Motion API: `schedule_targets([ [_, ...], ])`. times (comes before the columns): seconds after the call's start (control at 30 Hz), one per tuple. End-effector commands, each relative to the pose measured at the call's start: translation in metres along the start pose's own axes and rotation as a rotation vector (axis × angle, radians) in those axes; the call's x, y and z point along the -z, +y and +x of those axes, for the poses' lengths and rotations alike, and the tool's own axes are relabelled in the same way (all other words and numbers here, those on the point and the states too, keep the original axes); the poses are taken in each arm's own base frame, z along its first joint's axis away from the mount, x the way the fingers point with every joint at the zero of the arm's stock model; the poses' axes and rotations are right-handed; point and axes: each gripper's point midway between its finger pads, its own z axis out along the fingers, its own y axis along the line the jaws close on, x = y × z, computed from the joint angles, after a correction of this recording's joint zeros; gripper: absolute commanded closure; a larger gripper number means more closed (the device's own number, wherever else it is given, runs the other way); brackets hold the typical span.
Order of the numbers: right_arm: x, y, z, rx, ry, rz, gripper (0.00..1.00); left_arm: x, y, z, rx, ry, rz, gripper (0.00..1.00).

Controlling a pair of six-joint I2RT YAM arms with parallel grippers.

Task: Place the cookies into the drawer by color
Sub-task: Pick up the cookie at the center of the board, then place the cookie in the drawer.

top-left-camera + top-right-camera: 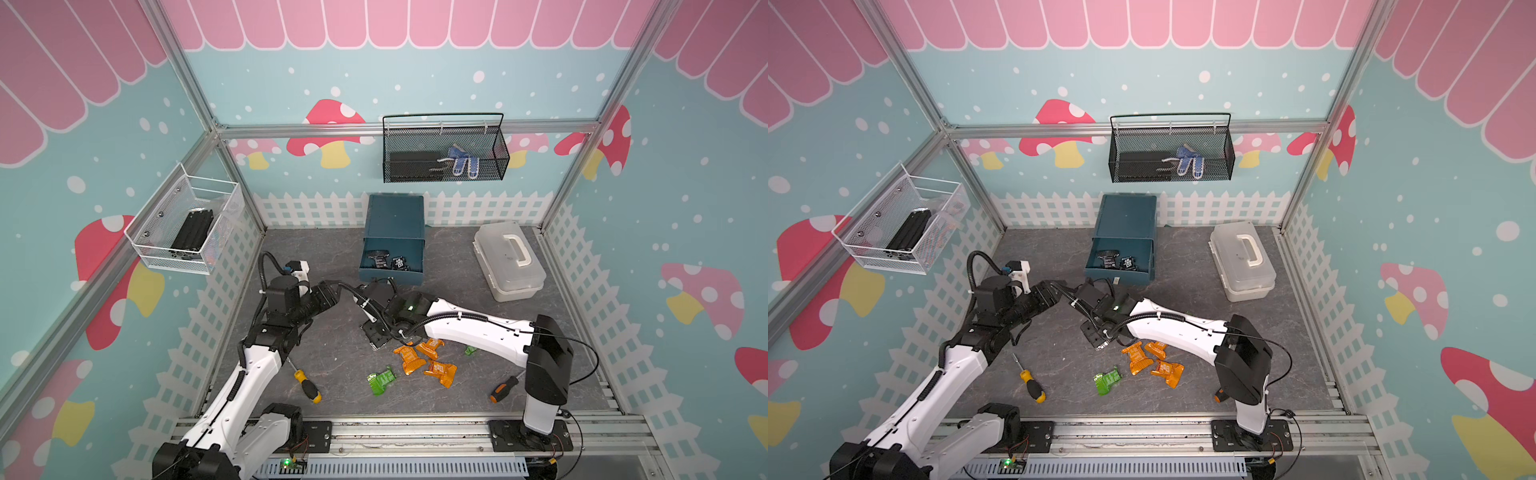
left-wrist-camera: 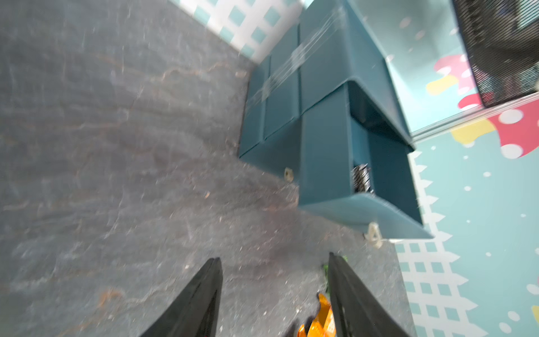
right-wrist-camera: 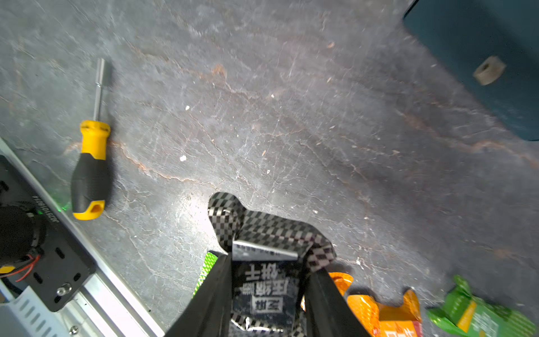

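My right gripper [image 3: 269, 264] is shut on a black-silver cookie [image 3: 264, 289], whose checkered end sticks out past the fingertips. In a top view that gripper [image 1: 376, 334] is just left of three orange cookies [image 1: 409, 359] on the floor. A green cookie [image 1: 380, 380] lies nearer the front, and another green one [image 1: 469, 350] peeks out from behind the right arm. The teal drawer [image 1: 395, 216] stands at the back, its top drawer [image 1: 390, 272] pulled out with two black-silver cookies [image 1: 384, 261] inside. My left gripper [image 2: 274, 258] is open and empty in front of the drawer [image 2: 323, 151].
A translucent white case [image 1: 509, 259] stands right of the drawer. A yellow-handled screwdriver [image 1: 307, 386] lies front left and an orange-handled one [image 1: 503, 388] front right. A black mesh basket [image 1: 444, 149] and a white wire basket [image 1: 187, 224] hang on the walls.
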Motion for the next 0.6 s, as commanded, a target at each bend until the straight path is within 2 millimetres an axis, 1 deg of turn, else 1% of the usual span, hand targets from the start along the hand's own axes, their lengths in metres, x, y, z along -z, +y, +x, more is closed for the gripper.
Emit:
schedule_targets([
  [0.0,0.037,-0.015,-0.023,-0.052,-0.071,0.034,0.60,0.001,-0.022,-0.018,-0.025,-0.005,0.050,0.39],
  [0.07,0.051,-0.024,-0.035,-0.077,-0.104,0.041,0.60,0.002,-0.034,-0.028,-0.035,-0.014,0.078,0.39],
  [0.17,0.069,-0.041,-0.054,-0.127,-0.154,0.056,0.60,-0.001,-0.051,-0.037,-0.045,-0.006,0.136,0.39],
  [0.2,0.074,-0.049,-0.059,-0.151,-0.165,0.066,0.60,-0.002,-0.057,-0.038,-0.048,0.004,0.156,0.39],
  [0.3,0.086,-0.063,-0.075,-0.188,-0.202,0.055,0.60,-0.010,-0.072,-0.041,-0.060,0.031,0.201,0.39],
  [0.43,0.094,-0.098,-0.090,-0.276,-0.226,0.089,0.60,-0.017,-0.084,-0.044,-0.082,0.049,0.220,0.40],
  [0.5,0.093,-0.121,-0.096,-0.330,-0.227,0.127,0.59,-0.017,-0.086,-0.047,-0.124,0.032,0.166,0.39],
  [0.57,0.091,-0.137,-0.102,-0.372,-0.223,0.154,0.59,-0.021,-0.086,-0.046,-0.157,0.048,0.120,0.39],
])
